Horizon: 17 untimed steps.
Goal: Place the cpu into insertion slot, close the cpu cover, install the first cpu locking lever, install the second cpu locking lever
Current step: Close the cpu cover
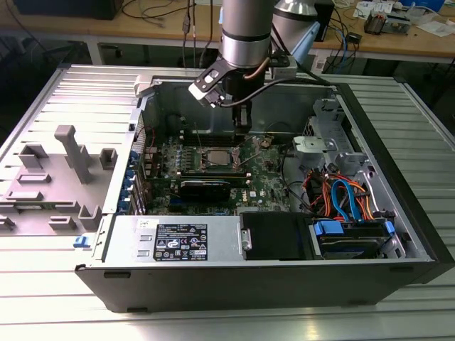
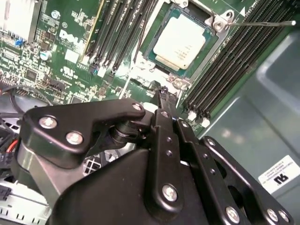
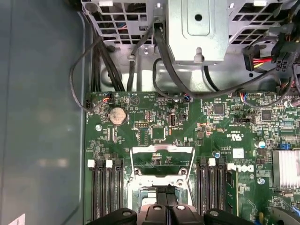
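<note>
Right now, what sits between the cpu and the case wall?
Long black memory slots run between the cpu and the case wall, in the second wrist view.

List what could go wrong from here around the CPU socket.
1. The tool hangs close beside the seated cpu; a slip could scrape the chip or the memory slots.
2. The cpu cover looks raised, so it could come down crooked.
3. The thin locking lever juts out, apparently unlatched, and might snag.
</note>
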Each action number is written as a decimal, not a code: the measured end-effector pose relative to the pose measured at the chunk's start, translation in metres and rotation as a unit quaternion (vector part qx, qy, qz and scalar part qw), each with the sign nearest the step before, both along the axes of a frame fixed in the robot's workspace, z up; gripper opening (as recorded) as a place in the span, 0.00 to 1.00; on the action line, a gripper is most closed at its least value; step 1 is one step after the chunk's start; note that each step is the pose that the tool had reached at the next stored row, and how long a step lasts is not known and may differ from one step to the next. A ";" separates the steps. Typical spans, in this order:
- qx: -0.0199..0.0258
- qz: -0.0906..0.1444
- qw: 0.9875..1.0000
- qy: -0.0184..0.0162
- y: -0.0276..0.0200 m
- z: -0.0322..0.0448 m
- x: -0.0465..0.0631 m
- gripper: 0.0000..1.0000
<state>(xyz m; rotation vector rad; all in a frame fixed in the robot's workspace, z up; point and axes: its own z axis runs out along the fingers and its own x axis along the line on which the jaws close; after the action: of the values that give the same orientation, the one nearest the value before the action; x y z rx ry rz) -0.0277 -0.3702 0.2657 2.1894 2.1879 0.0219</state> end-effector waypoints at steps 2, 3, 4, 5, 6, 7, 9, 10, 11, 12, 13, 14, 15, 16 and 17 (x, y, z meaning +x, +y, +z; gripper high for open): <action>0.000 0.000 1.000 0.000 0.0007 0.0016 0.005 0.11; 0.000 0.000 1.000 0.000 0.0010 0.0016 0.010 0.11; 0.000 0.000 1.000 0.000 0.0013 0.0016 0.014 0.11; 0.000 0.000 1.000 0.000 0.0017 0.0016 0.019 0.11; 0.000 0.000 1.000 0.000 0.0024 0.0016 0.025 0.11; 0.000 0.000 1.000 0.000 0.0029 0.0016 0.030 0.11; 0.000 0.000 1.000 0.000 0.0032 0.0017 0.033 0.11; 0.000 0.000 1.000 0.000 0.0033 0.0016 0.034 0.11; 0.000 0.000 1.000 0.000 0.0033 0.0016 0.034 0.11; 0.000 0.000 1.000 0.000 0.0033 0.0016 0.035 0.11; 0.000 0.000 1.000 0.000 0.0033 0.0016 0.036 0.11; 0.000 0.000 1.000 0.000 0.0033 0.0016 0.036 0.11; 0.000 0.000 1.000 0.000 0.0033 0.0016 0.036 0.11; 0.000 0.000 1.000 0.000 0.0033 0.0016 0.036 0.11; 0.000 0.000 1.000 0.000 0.0033 0.0016 0.036 0.11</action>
<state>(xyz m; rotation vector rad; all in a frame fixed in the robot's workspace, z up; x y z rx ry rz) 0.0082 -0.3669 0.2674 2.1898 2.1883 0.0211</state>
